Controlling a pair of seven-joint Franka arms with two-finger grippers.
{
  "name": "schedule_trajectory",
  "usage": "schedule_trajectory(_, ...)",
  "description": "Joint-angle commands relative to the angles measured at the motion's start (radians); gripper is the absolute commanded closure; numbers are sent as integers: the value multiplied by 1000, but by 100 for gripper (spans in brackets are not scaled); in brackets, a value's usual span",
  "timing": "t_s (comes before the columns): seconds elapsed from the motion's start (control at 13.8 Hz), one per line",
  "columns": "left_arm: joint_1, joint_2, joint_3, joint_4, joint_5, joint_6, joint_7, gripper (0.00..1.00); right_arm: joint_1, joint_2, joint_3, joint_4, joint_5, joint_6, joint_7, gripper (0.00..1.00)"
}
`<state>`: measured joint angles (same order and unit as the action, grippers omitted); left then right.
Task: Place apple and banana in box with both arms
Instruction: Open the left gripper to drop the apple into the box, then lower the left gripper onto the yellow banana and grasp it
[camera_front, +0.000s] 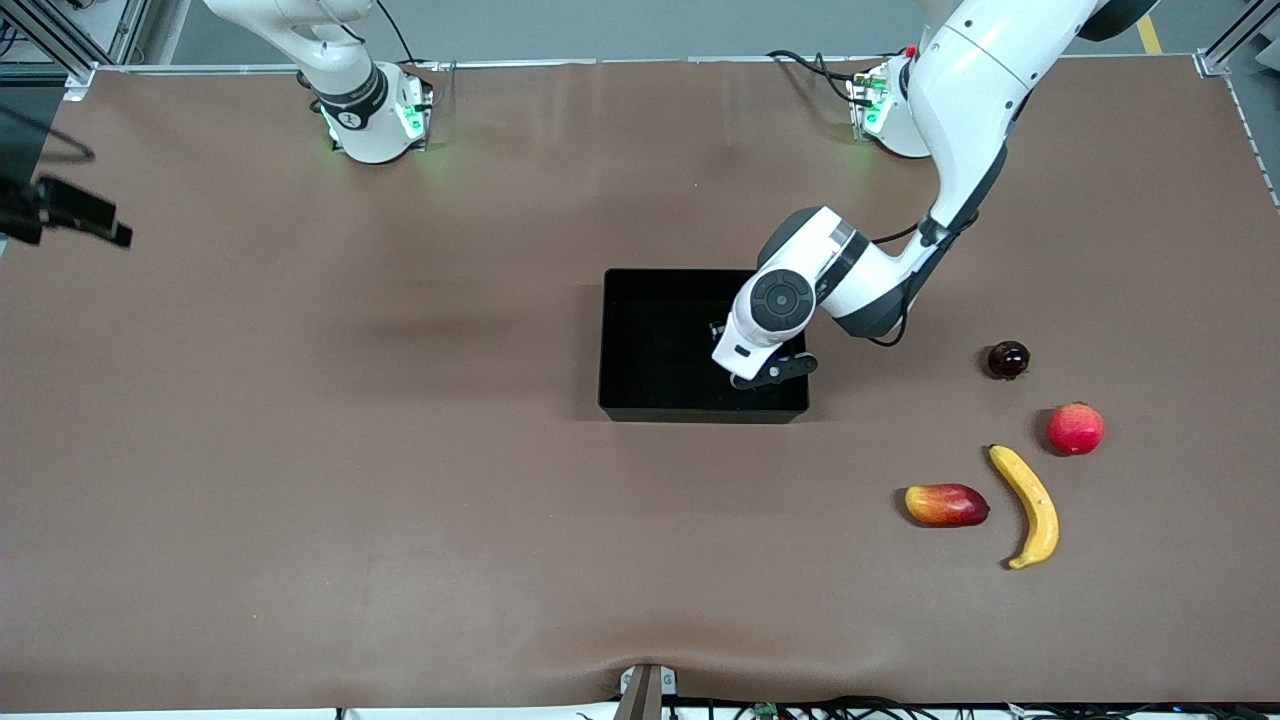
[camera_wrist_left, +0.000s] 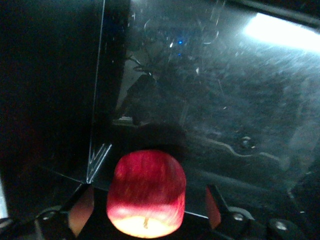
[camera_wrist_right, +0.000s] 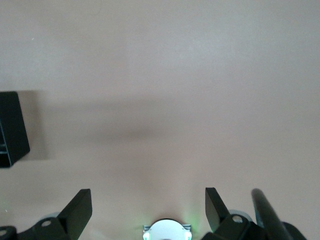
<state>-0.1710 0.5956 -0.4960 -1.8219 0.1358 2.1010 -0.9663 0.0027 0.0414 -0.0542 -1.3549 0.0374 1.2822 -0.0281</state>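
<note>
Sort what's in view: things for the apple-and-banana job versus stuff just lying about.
Job: apple, in the box under the open left pincer; banana; box; right pincer, waiting open over table.
Lying about: pink-red round fruit; mango-like fruit; dark round fruit.

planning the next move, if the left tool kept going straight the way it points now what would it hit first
Most likely the apple, sitting between the open fingers of the left tool inside the box; the box floor lies right under it, though depth is hard to judge.
</note>
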Motion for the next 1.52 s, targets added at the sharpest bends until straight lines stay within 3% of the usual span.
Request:
schedule_trajectory(0.0, 16, -54, -7, 44, -4, -25, -25, 0, -3, -118, 14, -166, -33, 49, -67, 0)
schedule_trajectory(0.29, 105, -108, 13, 200, 1, -160, 17, 0, 3, -132, 17, -173, -49, 84, -67, 0)
schedule_trajectory(0.58, 278, -94, 16, 216, 129, -151, 249, 0, -4, -127, 16, -171, -65, 91, -65, 0)
schedule_trajectory(0.87, 454, -48, 17, 216, 212, -61, 435, 0, -4, -127, 14, -171, -62, 103, -65, 0)
schedule_trajectory(1.09, 516, 33, 30, 220, 356, 32, 452, 0, -6, -126, 14, -171, -51, 112, -64, 0)
schedule_trajectory(1.45, 539, 151, 43, 318, 378, 114, 457, 0, -10, -121, 13, -171, -47, 137, -61, 0)
